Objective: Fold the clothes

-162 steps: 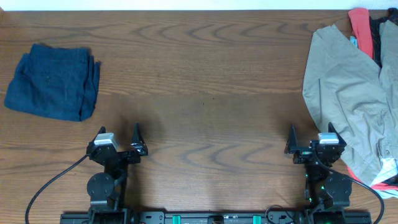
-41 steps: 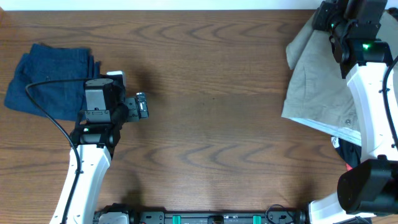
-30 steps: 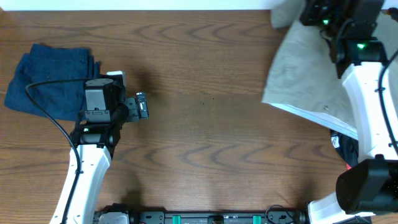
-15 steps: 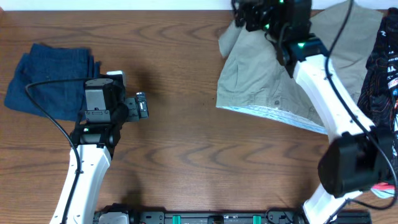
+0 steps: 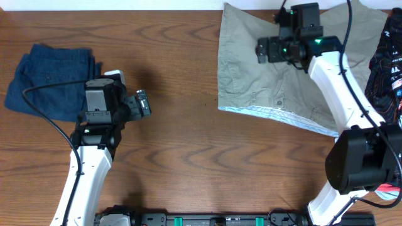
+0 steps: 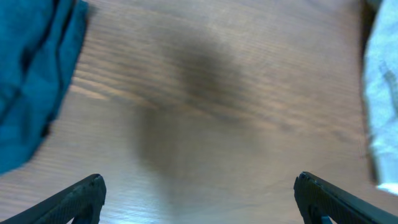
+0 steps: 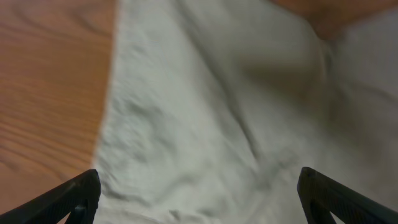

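Two grippers, both with jaws spread wide and nothing between them.

Left gripper (image 5: 144, 104) hangs over bare bench (image 5: 188, 157), tips pointing across toward the other arm. Directly under it there is only wood grain and its own shadow. Just behind its wrist lies the denim (image 5: 53, 81), bunched into a rough rectangle, with its edge showing at one side of the wrist view. Well ahead of the tips lie the shorts (image 5: 251, 88), whose pale edge shows at the opposite side of that view.

Right gripper (image 5: 262, 50) hangs above the shorts, over their far half, and grips no cloth. Its tips do not touch the fabric. Under it the khaki lies spread and softly creased, reaching past both fingers, and one edge of the shorts, with bare wood past it, shows at one side of its wrist view. On the robot's side of this gripper, the shorts end in a pale blue lined band (image 5: 282, 118). Farther out, past the right arm at the bench's edge, sits a dark pile (image 5: 386, 63) with red in it, just beside the shorts.
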